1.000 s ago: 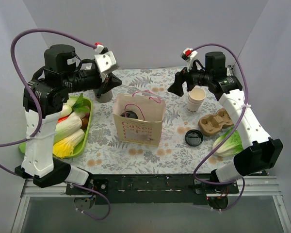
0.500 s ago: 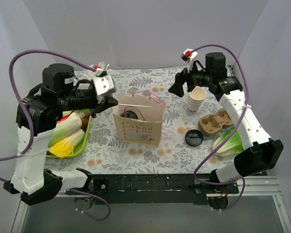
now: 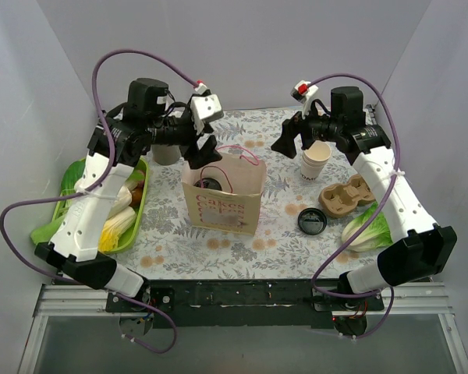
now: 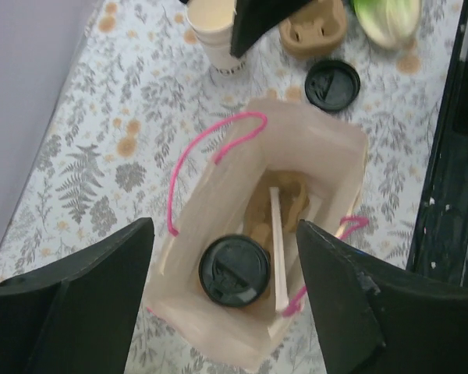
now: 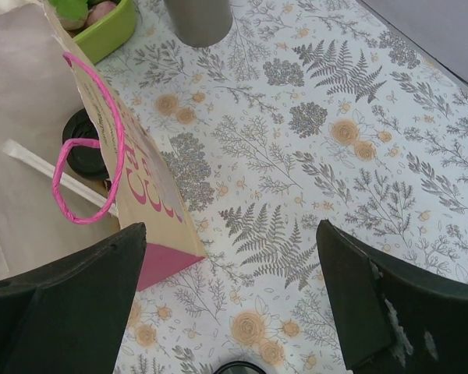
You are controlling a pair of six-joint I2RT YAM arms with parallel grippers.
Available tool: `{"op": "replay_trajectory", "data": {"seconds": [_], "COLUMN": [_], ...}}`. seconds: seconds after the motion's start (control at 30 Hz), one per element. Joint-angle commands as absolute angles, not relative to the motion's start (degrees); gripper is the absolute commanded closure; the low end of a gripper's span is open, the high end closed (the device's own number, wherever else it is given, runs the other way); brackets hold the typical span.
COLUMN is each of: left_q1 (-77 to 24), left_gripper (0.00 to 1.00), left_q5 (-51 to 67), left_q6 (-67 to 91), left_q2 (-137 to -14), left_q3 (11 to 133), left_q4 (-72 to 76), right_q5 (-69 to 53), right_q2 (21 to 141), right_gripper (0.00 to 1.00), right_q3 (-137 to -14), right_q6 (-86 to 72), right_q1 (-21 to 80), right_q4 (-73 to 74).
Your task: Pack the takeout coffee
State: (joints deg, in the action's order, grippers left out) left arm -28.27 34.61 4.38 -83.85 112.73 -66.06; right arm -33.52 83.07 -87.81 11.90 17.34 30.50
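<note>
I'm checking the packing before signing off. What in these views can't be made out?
Takeout coffee: left wrist view shows only its lid; the paper bag walls hide its sides and base.
Grey container: right wrist view, cut off by the top edge.
Flat black lid: right wrist view, a sliver at the bottom edge.
Cabbage: left wrist view, blurred and cropped at the top.

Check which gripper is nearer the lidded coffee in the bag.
Left. Left gripper hangs above the takeout coffee in the paper bag; right gripper sits off by the cup stack.
</note>
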Motion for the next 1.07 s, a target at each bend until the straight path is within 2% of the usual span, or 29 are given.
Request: {"op": "replay_trajectory", "data": {"seconds": [0.0, 0.07, 0.17, 0.3, 0.33, 0.4, 0.53, 0.63, 0.8, 0.93, 1.03], "left_q1": [-28.65, -28.57, -28.65, -28.57, -28.3, -28.04, -27.6, -27.34, -26.72, -25.84, -25.93], "left_gripper": [0.13, 0.02, 0.02, 0.02, 0.02, 0.02, 0.02, 0.02, 0.02, 0.02, 0.02], "left_q5": [35.69, 31.59, 24.64, 3.15, 0.73, -9.17, -20.09, -21.1, -19.42, -18.28, -17.75], "left_q6": [10.97, 14.39, 14.94, 15.12, 14.77, 14.07, 15.72, 16.7, 20.12, 22.06, 22.06], "left_q2": [-84.02, -84.29, -84.29, -86.65, -87.18, -88.41, -90.26, -91.14, -93.69, -95.8, -96.15], "left_q3": [113.82, 113.29, 111.19, 109.6, 109.25, 107.15, 105.03, 103.71, 106.34, 109.33, 109.6], "left_q4": [-49.53, -44.24, -33.34, -17.95, -15.49, -7.59, 3.94, 7.03, 2.82, 0.35, -1.67], "right_q5": [-32.17, -27.46, -17.6, -5.65, -2.14, 1.21, 6.14, 5.63, 7.29, 9.04, 9.32], "right_q2": [80.68, 80.77, 82.17, 84.98, 85.34, 85.96, 84.99, 83.85, 81.04, 83.23, 83.59], "right_gripper": [0.02, 0.02, 0.02, 0.02, 0.02, 0.02, 0.02, 0.02, 0.02, 0.02, 0.02], "right_q3": [-87.63, -87.71, -91.31, -98.25, -100.87, -102.74, -104.68, -104.5, -101.96, -107.48, -107.15], "right_q6": [10.99, 10.11, 7.12, 5.45, 5.54, 5.8, 7.11, 8.26, 8.35, 8.53, 10.01], "right_q1": [17.14, 17.14, 17.14, 17.14, 17.23, 17.14, 17.14, 17.23, 17.14, 17.14, 17.14], "right_q4": [29.44, 29.36, 31.11, 33.66, 33.92, 33.93, 31.3, 28.58, 21.54, 24.16, 22.25]}}
